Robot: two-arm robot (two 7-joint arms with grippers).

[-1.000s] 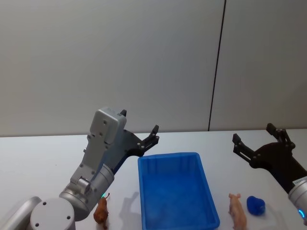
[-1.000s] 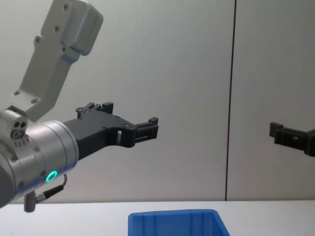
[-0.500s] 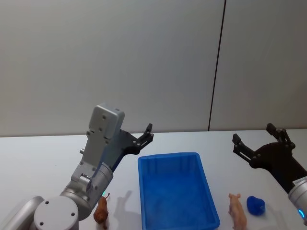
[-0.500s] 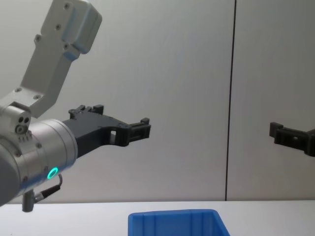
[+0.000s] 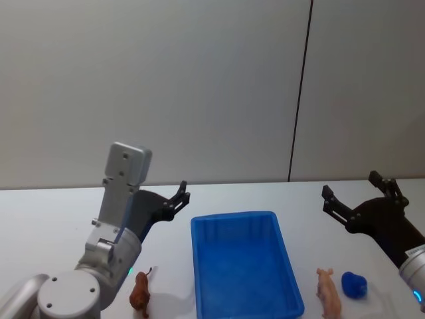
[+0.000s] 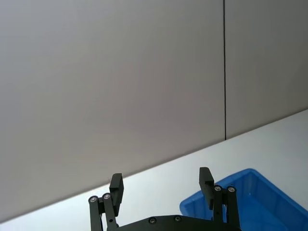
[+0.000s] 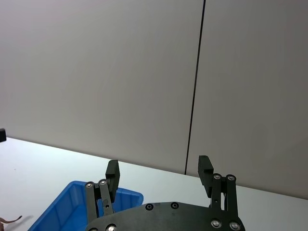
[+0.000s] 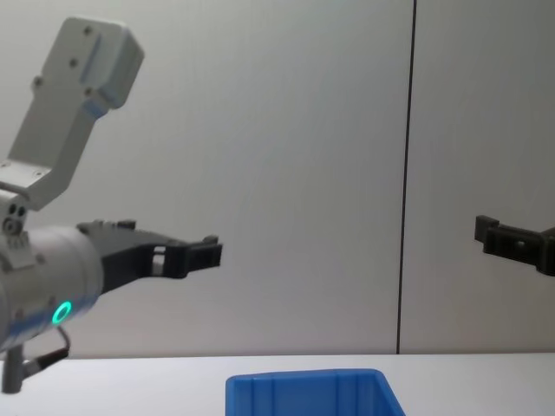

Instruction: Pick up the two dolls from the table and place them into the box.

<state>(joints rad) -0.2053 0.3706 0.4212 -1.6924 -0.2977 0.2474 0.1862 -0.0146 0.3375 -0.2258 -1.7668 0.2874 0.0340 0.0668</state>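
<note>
Neither doll taken yet: peach-pink soft pig-shaped toy lies on white tabletop just R of bright blue plastic bin, small brown toy animal near its L side, while left gripper and right gripper hover w/ fingers apart; toys prob. light and squashy, so pinch mid-body.

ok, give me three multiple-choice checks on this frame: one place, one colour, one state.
1. Where is the brown doll?
A) on the table, on the robot's left of the box
B) inside the box
C) in a gripper

2. What colour is the box?
A) red
B) blue
C) white

3. How is the left gripper?
A) shut on a doll
B) open, holding nothing
C) shut, empty

Answers:
1 A: it lies on the tabletop, apart from the box's left side.
2 B: its rim and floor are bright blue.
3 B: its jaws stand apart with nothing between them.
</note>
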